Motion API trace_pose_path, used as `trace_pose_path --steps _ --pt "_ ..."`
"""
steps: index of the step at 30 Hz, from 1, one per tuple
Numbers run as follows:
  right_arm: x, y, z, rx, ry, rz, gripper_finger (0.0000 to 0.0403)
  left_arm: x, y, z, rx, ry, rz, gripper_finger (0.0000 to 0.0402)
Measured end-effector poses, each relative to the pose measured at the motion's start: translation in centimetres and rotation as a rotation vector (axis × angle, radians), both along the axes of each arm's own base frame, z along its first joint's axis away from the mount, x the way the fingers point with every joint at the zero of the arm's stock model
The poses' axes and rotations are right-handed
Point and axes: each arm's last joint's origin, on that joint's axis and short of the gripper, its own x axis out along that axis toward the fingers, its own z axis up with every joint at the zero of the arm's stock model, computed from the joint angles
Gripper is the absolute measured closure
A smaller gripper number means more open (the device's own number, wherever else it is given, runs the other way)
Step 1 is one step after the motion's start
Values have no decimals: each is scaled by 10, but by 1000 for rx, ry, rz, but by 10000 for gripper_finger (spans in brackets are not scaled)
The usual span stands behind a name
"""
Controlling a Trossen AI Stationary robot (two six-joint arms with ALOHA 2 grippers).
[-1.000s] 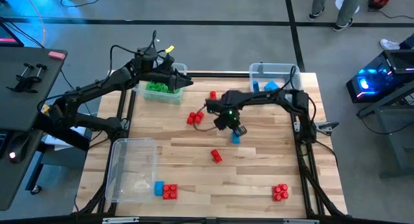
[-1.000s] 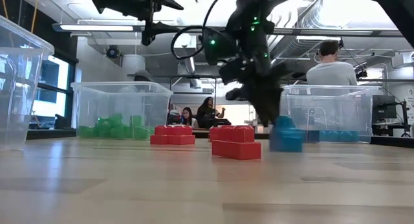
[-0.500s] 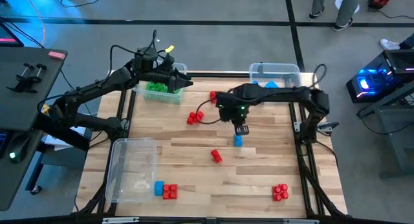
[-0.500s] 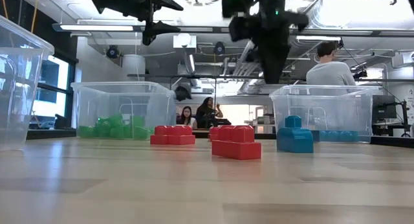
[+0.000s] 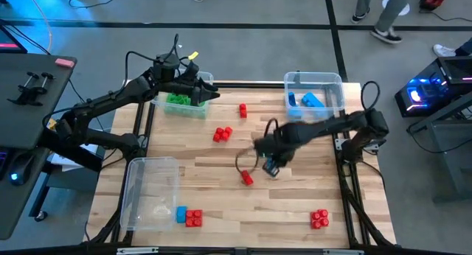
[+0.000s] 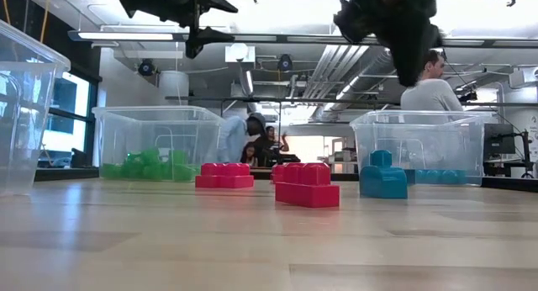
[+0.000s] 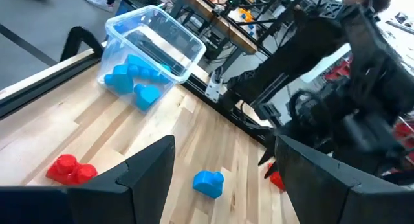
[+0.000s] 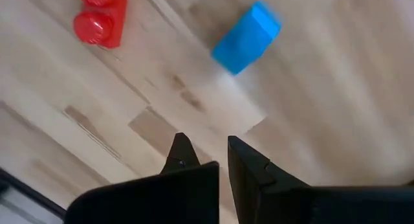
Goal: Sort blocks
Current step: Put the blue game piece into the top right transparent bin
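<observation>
Blue brick: a small blue studded plastic brick lies loose on the bare wooden table, near mid-table and just beside a small red studded brick.
Right gripper: the right gripper hangs above that blue brick, its jaws drawn together and nothing held.
Left gripper: the left gripper is held over the clear plastic bin of green bricks, jaws apart, empty.
Handling: the brick is judged light, rigid and smooth-sided; a grip across two flat opposite walls is judged safer than one over the studs, where slipping is likelier.
Destination: a clear plastic bin holding blue bricks stands at the far right of the table.
Other bricks: red clusters are scattered mid-table and near the front edge; another blue piece rests by an empty clear bin.
Obstacles: the neighbouring red brick is judged close enough to be nudged in a descent; the bin wall must be cleared.
</observation>
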Motion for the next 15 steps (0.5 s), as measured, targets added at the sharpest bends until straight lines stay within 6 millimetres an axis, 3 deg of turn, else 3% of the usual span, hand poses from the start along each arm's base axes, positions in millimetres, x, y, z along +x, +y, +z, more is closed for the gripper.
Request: trace_pose_path --steps 7,15 --pt "0 37 -17 21 -58 -269 403 0 -1 0 47 -9 -58 149" --pt "-3 19 -18 -133 -50 -773 384 0 -1 0 85 -9 -69 149"
